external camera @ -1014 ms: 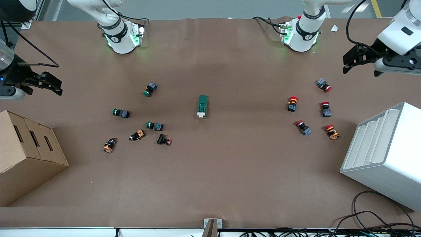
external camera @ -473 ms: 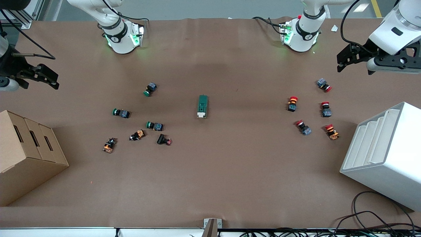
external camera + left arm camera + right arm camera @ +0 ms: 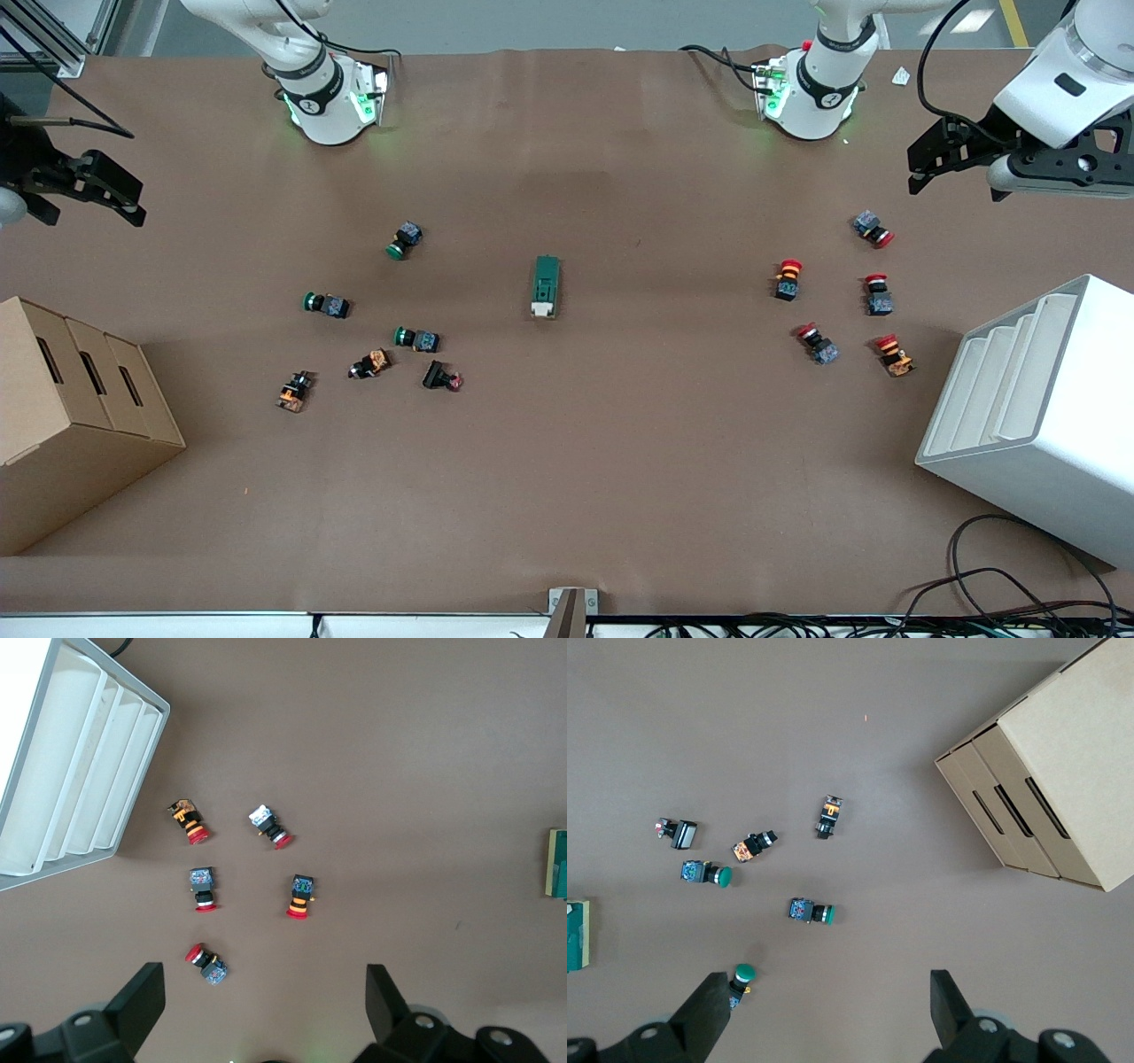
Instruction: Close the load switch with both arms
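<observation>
Right hand [image 3: 89, 190] risen (wide), left hand [image 3: 939, 164] wide, load switch [image 3: 546, 286] midway between

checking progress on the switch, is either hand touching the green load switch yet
Apart. The front view shows the small dark green load switch alone mid-table, with the left hand and right hand open, high over the table's ends.

Matt brown paper table cover [image 3: 567, 496]

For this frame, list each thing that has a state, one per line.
Dark green oblong load switch: flat on the table's middle, untouched.
Left gripper: open, above the red-capped push buttons.
Right gripper: open, above the green-capped push buttons.
</observation>
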